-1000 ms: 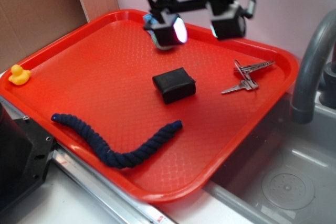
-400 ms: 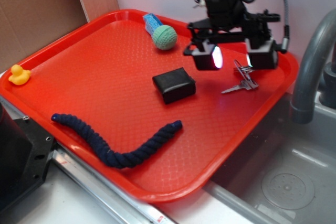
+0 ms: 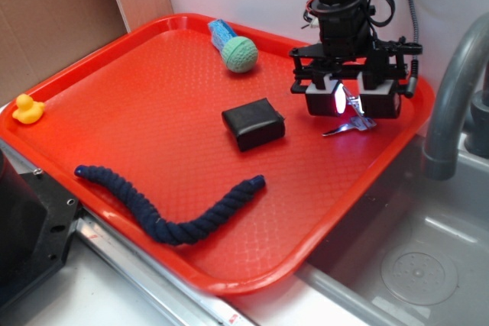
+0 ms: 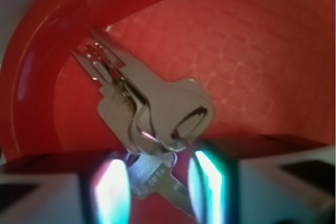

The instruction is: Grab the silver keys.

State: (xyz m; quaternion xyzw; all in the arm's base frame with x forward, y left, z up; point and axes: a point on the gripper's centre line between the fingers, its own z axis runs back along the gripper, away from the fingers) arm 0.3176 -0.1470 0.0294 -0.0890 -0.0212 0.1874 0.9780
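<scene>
Since a second ago we have carried our gripper (image 3: 352,101) from the far rim of the tray, above the green ball, across to the right-hand side, and it now hangs low directly over the silver keys (image 3: 353,122). Nothing else on the tray has shifted.

We see the red tray (image 3: 122,104) filling most of the exterior view, with the grey faucet pipe (image 3: 451,97) and sink (image 3: 416,265) to its right. On the tray's near side lies the dark blue rope (image 3: 172,208), curved. Near the middle sits the black box (image 3: 254,124), apart from the keys. At the far rim the green ball (image 3: 240,54) rests against a blue object (image 3: 221,32), and the yellow duck (image 3: 27,109) stands at the left rim.

The silver keys (image 4: 152,114) lie flat on the tray floor close to the right corner. Our fingers (image 4: 113,192) straddle the joined end of the bunch with a gap on each side; the jaws stand partly apart and grip nothing.
</scene>
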